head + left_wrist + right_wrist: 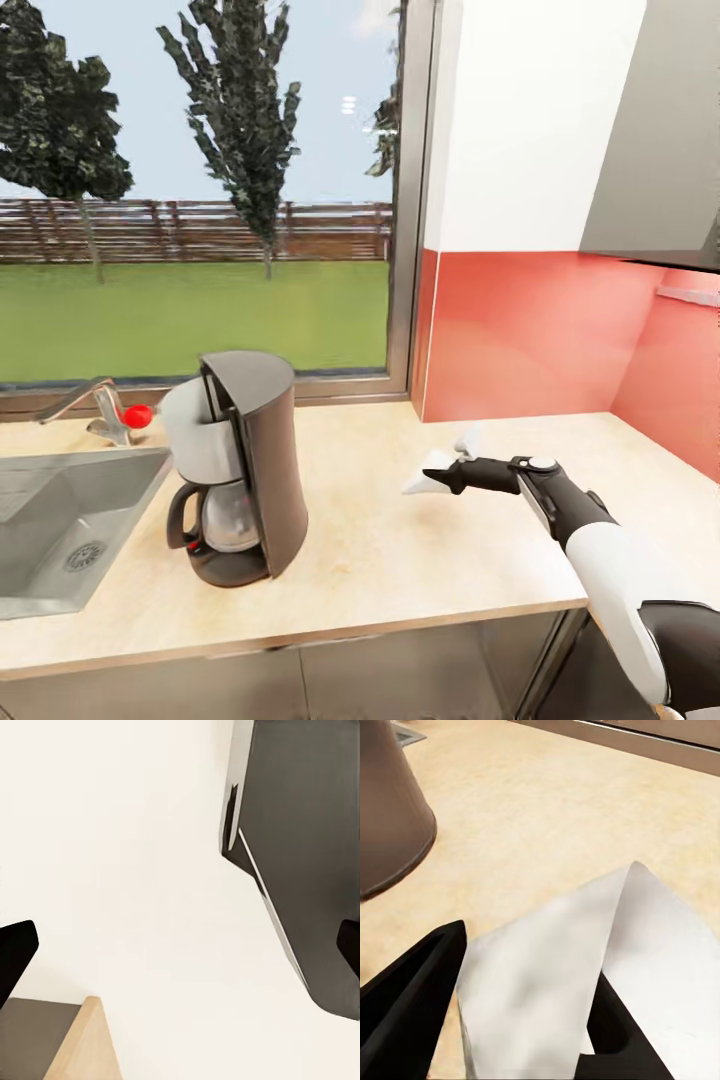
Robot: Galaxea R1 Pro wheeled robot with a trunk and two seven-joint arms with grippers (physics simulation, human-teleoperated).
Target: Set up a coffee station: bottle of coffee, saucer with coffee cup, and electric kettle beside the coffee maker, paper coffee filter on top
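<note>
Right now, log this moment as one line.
right gripper: shut on paper coffee filter | above countertop | coffee maker: no filter on top

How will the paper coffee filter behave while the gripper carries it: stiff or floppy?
Probably floppy and very light: the paper coffee filter looks thin and folded between the right gripper fingers. It may crumple, or slip out if the grip loosens.

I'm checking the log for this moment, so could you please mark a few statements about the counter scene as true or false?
1. The right gripper holds the paper coffee filter. True.
2. The filter already sits on the coffee maker. False: it is held above the kitchen countertop, to the machine's right.
3. The coffee maker stands beside the sink. True.
4. A kettle stands right of the coffee maker. False: bare worktop there.
</note>
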